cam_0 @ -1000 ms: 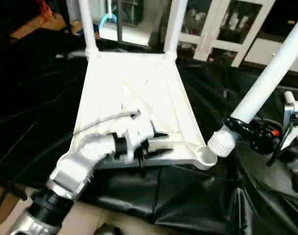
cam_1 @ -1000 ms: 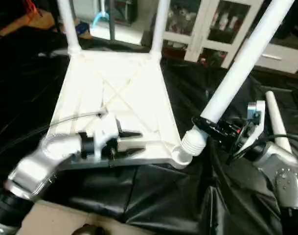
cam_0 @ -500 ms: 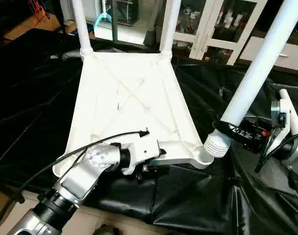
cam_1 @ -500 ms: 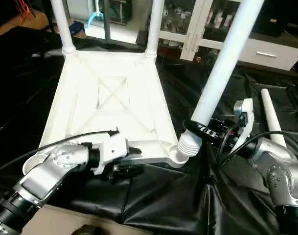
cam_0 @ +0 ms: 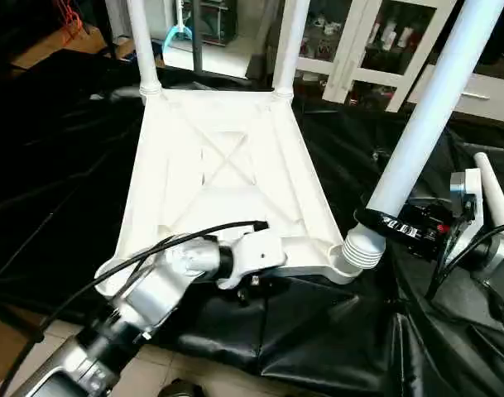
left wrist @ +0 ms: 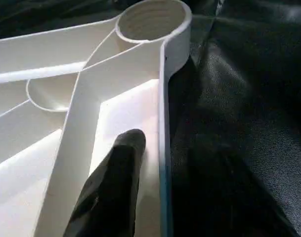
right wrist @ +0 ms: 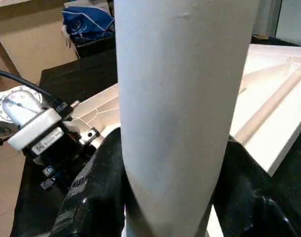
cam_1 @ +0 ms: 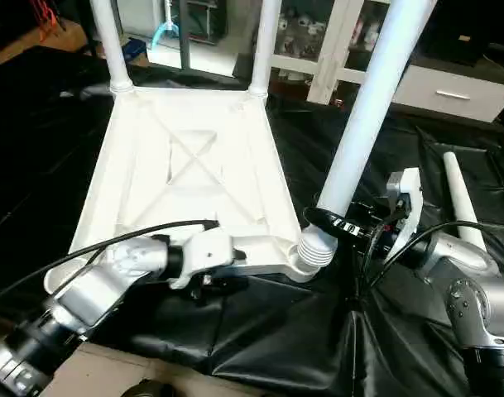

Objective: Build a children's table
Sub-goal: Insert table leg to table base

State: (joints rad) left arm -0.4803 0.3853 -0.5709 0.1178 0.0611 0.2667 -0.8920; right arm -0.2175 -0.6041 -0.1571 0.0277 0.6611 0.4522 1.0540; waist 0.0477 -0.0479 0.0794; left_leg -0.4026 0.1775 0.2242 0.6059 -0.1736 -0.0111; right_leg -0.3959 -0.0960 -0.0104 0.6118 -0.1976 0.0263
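i have the table top lying underside up on the black sheet, x-ribs showing, so the round corner sockets face up to take legs. two legs already stand in the far corners, and a spare leg lies on the sheet to my right. my right tool is clamped around the third leg just above its ribbed end, which sits at or in the near right socket; i can't tell how deep. i judge this is the seating step. my left tool straddles the top's near edge, one finger inside the rim, partly open; whether it pinches the wall i can't tell, but it looks placed to steady the top.
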